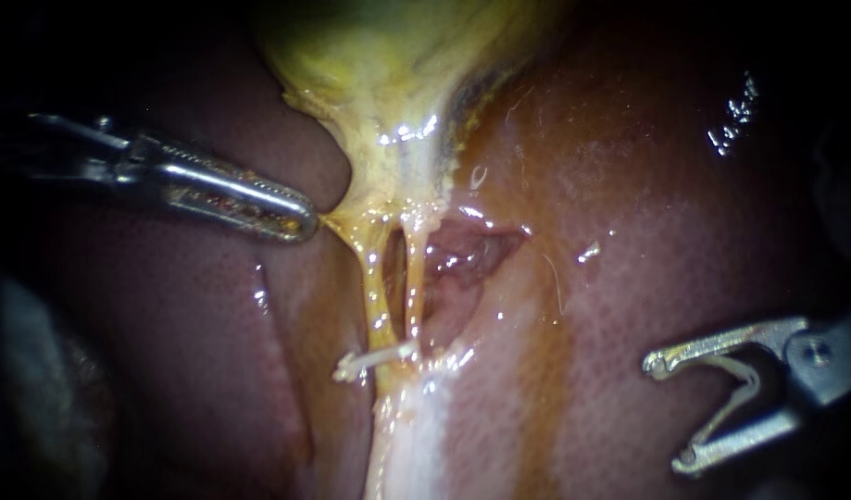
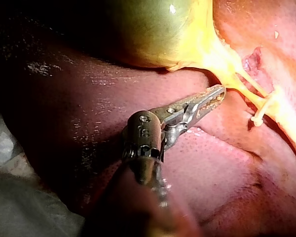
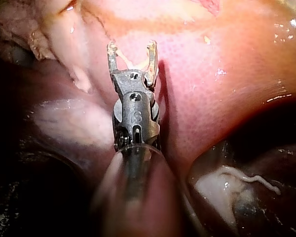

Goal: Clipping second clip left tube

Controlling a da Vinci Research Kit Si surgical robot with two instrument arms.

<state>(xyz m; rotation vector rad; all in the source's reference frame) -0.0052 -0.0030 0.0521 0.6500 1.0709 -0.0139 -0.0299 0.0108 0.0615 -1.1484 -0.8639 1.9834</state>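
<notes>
Left tube: the left tube (image 1: 373,287) (image 2: 241,89) ran as a thin, taut yellow strand from the gallbladder's narrow end down toward the pale tissue below.
Right tube: the right tube (image 1: 413,296) lay just beside the left tube, on the side away from the left instrument, with a narrow slit between them.
Placed clip: a white placed clip (image 1: 374,357) (image 2: 259,116) sat across the left tube at the end farthest from the gallbladder. One tip stuck out on the left instrument's side.
Left instrument: the left instrument (image 1: 309,222) (image 2: 219,91) had its jaws pressed together at the gallbladder end of the left tube. They pinched a thin edge of yellow tissue (image 1: 337,220) (image 2: 229,79), which was drawn to a point at the tip.
Right instrument: the right instrument (image 1: 677,412) (image 3: 130,49) hung over the liver, well apart from the left tube and beyond the right tube. Its jaws were spread in a wide V and gripped no tissue.
Loaded clip: a pale loaded clip (image 1: 747,380) (image 3: 133,63) sat inside that V, touching both jaws.
Gallbladder: the yellow-green gallbladder (image 1: 369,56) (image 2: 153,29) narrowed down into the top of the left tube.
Liver: the glistening red-brown liver (image 1: 647,231) (image 2: 89,98) (image 3: 212,98) lay on both sides of the left tube.
</notes>
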